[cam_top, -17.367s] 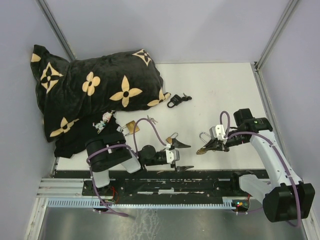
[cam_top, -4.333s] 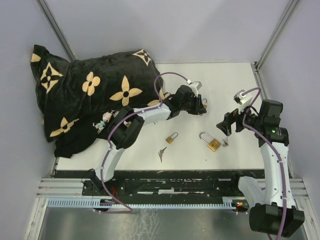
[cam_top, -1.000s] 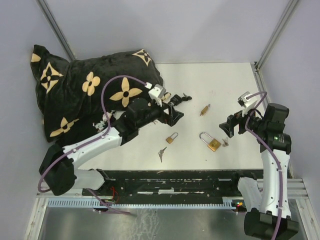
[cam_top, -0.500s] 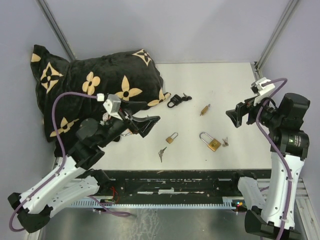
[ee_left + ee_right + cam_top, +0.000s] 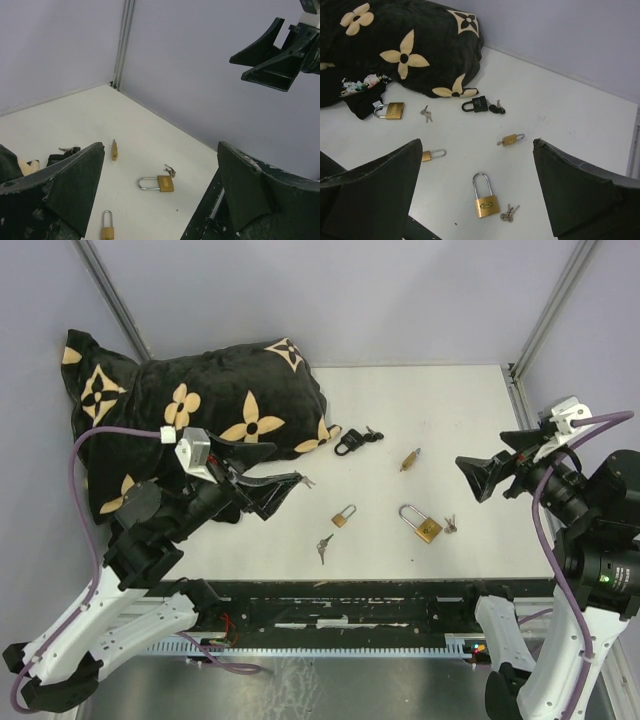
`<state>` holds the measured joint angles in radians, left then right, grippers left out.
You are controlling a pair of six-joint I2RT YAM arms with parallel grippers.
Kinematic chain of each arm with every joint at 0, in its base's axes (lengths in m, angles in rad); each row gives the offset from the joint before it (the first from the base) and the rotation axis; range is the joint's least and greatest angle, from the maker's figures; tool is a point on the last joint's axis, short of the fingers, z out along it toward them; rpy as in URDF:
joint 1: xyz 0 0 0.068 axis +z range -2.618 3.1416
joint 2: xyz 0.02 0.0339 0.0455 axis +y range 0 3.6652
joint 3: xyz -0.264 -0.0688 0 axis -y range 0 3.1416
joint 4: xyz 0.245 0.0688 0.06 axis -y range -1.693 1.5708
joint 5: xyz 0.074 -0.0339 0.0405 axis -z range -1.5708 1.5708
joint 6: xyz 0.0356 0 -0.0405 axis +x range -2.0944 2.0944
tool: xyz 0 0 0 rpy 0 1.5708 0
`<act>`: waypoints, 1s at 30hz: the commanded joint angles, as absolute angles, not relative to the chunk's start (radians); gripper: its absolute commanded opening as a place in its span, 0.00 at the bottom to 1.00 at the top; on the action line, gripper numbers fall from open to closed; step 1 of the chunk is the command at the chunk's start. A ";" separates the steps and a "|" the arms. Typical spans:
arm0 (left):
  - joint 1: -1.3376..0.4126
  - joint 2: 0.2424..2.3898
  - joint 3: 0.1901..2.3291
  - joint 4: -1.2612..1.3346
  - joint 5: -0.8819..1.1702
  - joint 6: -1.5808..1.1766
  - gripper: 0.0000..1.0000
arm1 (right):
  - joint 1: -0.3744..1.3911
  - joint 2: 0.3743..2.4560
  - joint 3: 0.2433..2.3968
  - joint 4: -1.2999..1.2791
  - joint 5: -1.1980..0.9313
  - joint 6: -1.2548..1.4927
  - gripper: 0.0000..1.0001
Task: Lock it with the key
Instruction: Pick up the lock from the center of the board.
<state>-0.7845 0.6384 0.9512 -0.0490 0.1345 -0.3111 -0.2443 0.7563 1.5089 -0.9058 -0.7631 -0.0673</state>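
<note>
Several padlocks lie on the white table (image 5: 450, 410). A large brass padlock (image 5: 420, 524) (image 5: 485, 200) (image 5: 157, 183) rests with a key bunch (image 5: 450, 525) (image 5: 509, 214) beside its body. A small brass lock (image 5: 410, 458) (image 5: 511, 139) lies farther back. A long-shackle brass lock (image 5: 343, 515) (image 5: 434, 154) sits near loose keys (image 5: 323, 547). A black padlock (image 5: 350, 442) (image 5: 476, 105) has dark keys (image 5: 372, 434) at its side. My left gripper (image 5: 288, 464) (image 5: 161, 145) hangs open, high over the table's left. My right gripper (image 5: 480, 455) (image 5: 477, 142) is open too, raised at the right. Neither holds anything.
A black pillow with tan flowers (image 5: 190, 410) (image 5: 395, 50) fills the back left. Beside its edge lies another brass padlock (image 5: 390, 110) with keys (image 5: 426, 114), hidden under my left arm in the top view. Grey walls close in the back and both sides.
Both arms have lifted and drawn back from the table's middle, the left toward the left, the right toward the right wall. The small brass lock has moved farther back.
</note>
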 commanded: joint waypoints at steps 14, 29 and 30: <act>-0.781 0.589 0.965 -0.109 0.140 -0.349 0.99 | -0.256 0.627 1.448 -0.767 -0.643 0.144 0.99; -0.793 1.065 0.729 0.330 0.237 -0.304 0.89 | -0.254 1.006 1.139 -0.783 -0.844 -0.182 0.99; -0.794 1.111 0.728 0.381 0.254 -0.299 0.89 | -0.254 1.049 1.129 -0.784 -0.919 -0.322 0.99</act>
